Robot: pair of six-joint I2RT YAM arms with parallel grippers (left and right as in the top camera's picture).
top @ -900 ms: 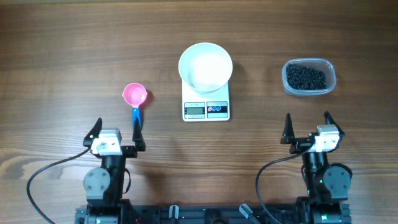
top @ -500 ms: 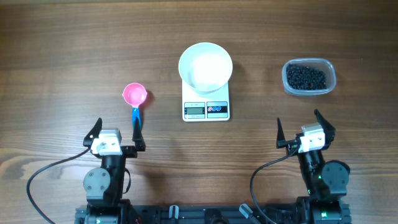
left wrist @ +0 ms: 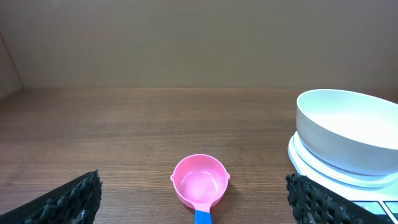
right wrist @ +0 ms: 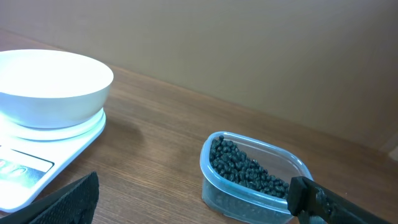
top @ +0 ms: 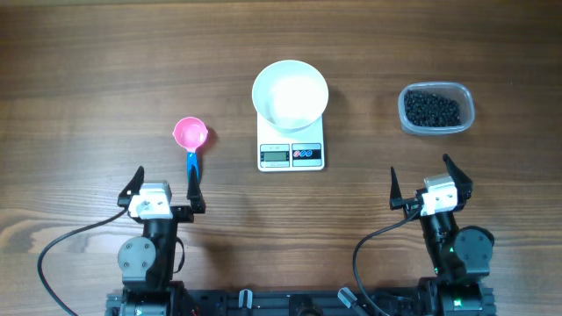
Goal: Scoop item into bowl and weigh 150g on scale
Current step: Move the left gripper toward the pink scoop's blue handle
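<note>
Open table [top: 233, 105] lanes betw. scoop [top: 190, 134] & scale [top: 291, 154], and scale to tub [top: 436, 110]. Bowl [top: 291, 94] atop scale blocks centre; scoop handle lies just beside left gripper [top: 165, 178] finger.

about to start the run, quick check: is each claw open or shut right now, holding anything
left claw: open, holding nothing
right claw: open, holding nothing
</note>
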